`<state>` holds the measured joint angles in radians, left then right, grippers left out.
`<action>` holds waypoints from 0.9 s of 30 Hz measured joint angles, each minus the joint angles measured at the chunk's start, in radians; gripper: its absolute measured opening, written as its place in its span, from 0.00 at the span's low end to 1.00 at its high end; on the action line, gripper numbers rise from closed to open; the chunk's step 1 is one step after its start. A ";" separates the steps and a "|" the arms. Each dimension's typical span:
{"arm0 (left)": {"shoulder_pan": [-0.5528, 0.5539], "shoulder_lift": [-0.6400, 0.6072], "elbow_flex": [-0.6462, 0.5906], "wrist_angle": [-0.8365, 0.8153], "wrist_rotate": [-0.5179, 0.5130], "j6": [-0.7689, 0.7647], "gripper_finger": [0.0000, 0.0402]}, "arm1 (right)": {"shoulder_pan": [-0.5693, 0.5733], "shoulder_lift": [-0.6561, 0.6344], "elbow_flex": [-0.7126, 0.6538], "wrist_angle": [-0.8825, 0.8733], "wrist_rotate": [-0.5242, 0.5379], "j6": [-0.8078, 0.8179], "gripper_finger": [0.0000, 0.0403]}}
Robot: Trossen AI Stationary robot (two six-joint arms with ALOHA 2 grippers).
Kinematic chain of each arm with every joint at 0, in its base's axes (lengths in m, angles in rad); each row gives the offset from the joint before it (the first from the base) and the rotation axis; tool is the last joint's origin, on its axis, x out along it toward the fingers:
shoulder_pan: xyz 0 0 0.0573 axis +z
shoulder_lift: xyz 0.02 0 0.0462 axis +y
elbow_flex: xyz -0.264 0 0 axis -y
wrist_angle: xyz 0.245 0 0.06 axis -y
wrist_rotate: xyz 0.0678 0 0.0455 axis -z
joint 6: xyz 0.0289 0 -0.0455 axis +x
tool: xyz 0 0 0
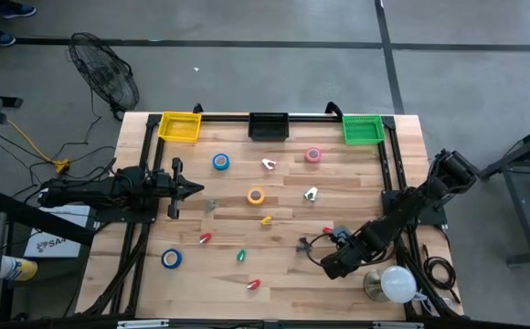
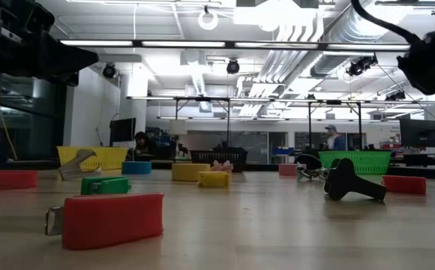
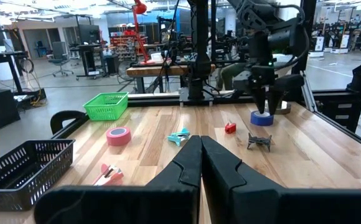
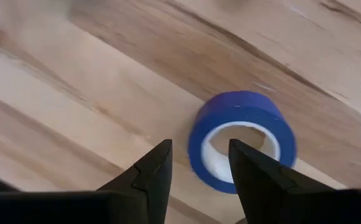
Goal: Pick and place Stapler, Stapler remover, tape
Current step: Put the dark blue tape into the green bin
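Hovering right gripper (image 4: 196, 163), part open and empty, sits off-centre beside the tape (image 4: 243, 140). Descending risks clipping the rim and skidding it away. Left gripper (image 3: 200, 155) waits shut, empty.

The wooden table (image 1: 283, 196) carries three baskets along its far edge: yellow basket (image 1: 179, 127), black basket (image 1: 269, 125), green basket (image 1: 363, 129). Tape rolls lie apart: blue (image 1: 221, 162), pink (image 1: 313, 155), yellow (image 1: 257, 196), and another blue (image 1: 172, 259). The left hand (image 1: 195, 189) rests at the table's left side. The right hand (image 1: 324, 266) is positioned low near the front right.
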<state>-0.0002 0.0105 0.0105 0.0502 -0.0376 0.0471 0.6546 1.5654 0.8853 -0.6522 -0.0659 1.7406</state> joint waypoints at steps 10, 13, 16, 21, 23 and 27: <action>0.000 0.000 0.000 0.000 0.000 0.000 0.00 | 0.008 0.014 -0.007 0.047 0.034 0.010 0.37; 0.000 0.000 0.000 0.000 0.000 0.000 0.00 | 0.008 0.056 -0.007 0.053 0.004 0.006 0.37; 0.000 0.000 0.000 0.000 0.000 0.000 0.00 | 0.008 0.098 -0.007 0.078 -0.022 -0.011 0.37; 0.000 0.000 0.000 0.000 0.000 0.000 0.00 | 0.006 0.120 -0.005 0.090 -0.022 -0.014 0.37; 0.000 0.000 0.000 0.000 0.000 0.000 0.00 | 0.006 0.118 -0.005 0.090 -0.022 -0.014 0.37; 0.000 0.000 0.000 0.000 0.000 0.000 0.00 | 0.007 0.111 -0.006 0.083 -0.020 -0.014 0.33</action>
<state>-0.0002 0.0105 0.0105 0.0502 -0.0376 0.0471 0.6613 1.6763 0.8790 -0.5689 -0.0856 1.7266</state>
